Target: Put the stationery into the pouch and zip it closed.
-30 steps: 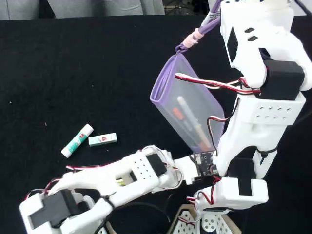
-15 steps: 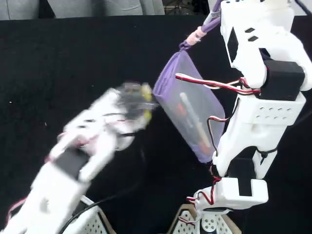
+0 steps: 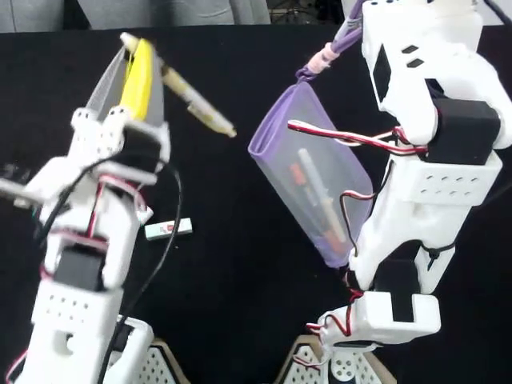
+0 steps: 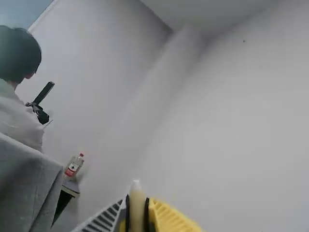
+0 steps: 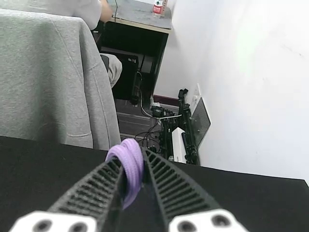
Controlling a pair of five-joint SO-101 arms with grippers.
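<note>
The pouch (image 3: 280, 148) is hanging in the air over the black table (image 3: 240, 80), tilted, with its open mouth facing up and toward the left arm and its closed bottom end sagging down near the right arm's lower joints. It is see-through purple, and a few pens (image 3: 316, 192) are lying lengthwise inside it. Its strap (image 3: 324, 56) is running up from the far corner of the mouth toward the top of the right arm.

The right arm is standing tall at the right side of the table, folded back on itself above its base. In the right wrist view, the right claw (image 5: 130, 157) is pinching the purple strap (image 5: 128, 166) between its two black ribbed fingers, pressed tight against it.

The left arm is rising from its base at the near left and stretching up and away, with its wrist camera looking at the wall and ceiling. The left claw (image 3: 132, 48) is pointing toward the far edge of the table and is gripping a pen (image 3: 196, 104) near one end. The rest of the pen is sticking out sideways and slanting down toward the mouth of the pouch, its tip well short of the rim. In the left wrist view, the pen's end (image 4: 136, 203) is sitting squeezed between the fingers of the claw (image 4: 137, 212).

A small box (image 3: 168, 229) is lying flat on the table just beside the left arm.
</note>
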